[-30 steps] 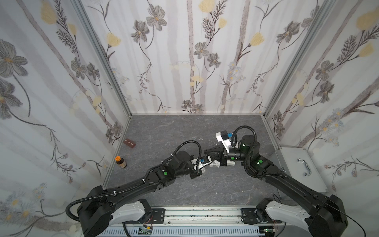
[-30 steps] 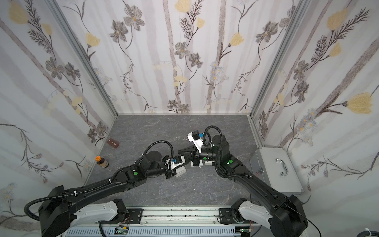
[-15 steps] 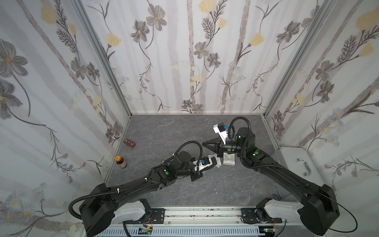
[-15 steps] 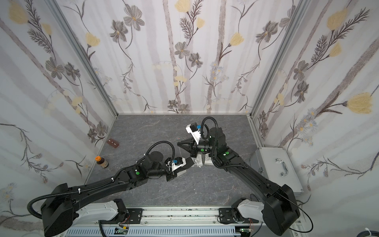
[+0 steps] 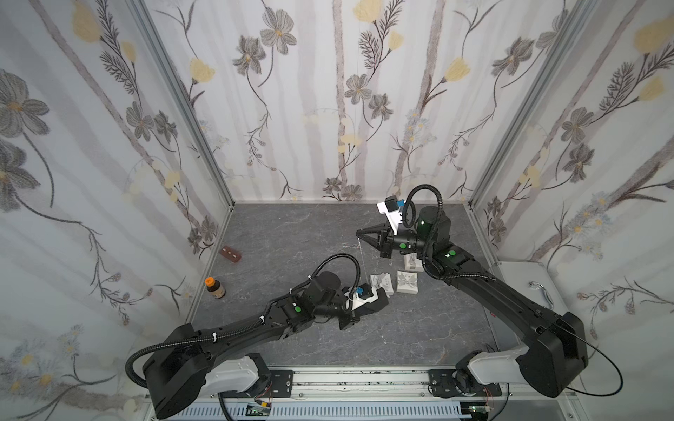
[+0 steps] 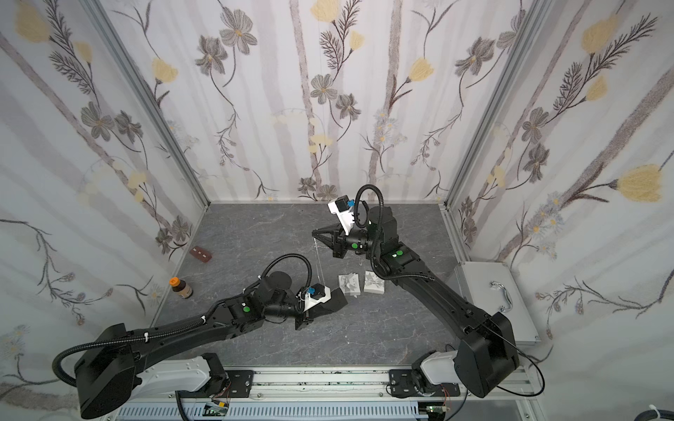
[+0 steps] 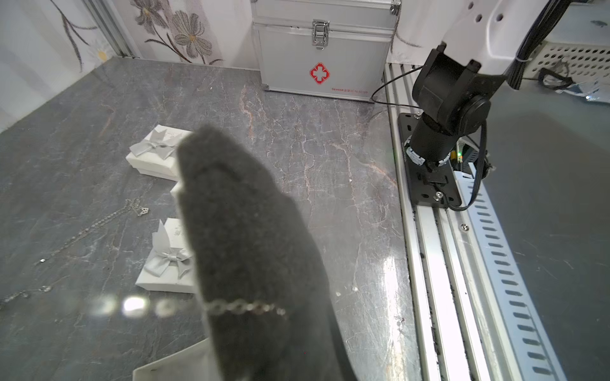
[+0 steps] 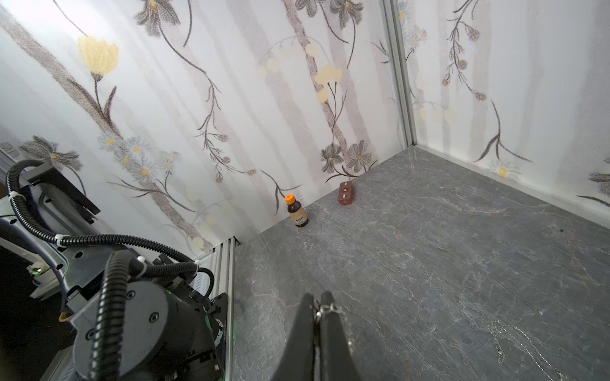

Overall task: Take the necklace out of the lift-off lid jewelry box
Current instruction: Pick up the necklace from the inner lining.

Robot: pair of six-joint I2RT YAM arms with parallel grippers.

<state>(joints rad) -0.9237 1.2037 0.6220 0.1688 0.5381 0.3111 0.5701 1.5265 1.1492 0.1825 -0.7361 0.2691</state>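
Nearest: left gripper [image 5: 372, 304], low, clamped on a dark foam insert [image 7: 251, 214]; the necklace [image 7: 244, 306] chain lies across it. Just beyond, white bow-topped jewelry boxes [image 5: 382, 283] on the table [image 5: 291, 237], necklace in none. Farther, raised: right gripper [image 8: 316, 297], tips pressed on the chain, strand running down to the insert. Judgement: raise slowly, insert steady, until links slip free.

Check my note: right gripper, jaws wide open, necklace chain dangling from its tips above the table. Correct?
No: the right gripper is shut on the necklace chain, which dangles from its tips above the table. Right wrist view shows it.
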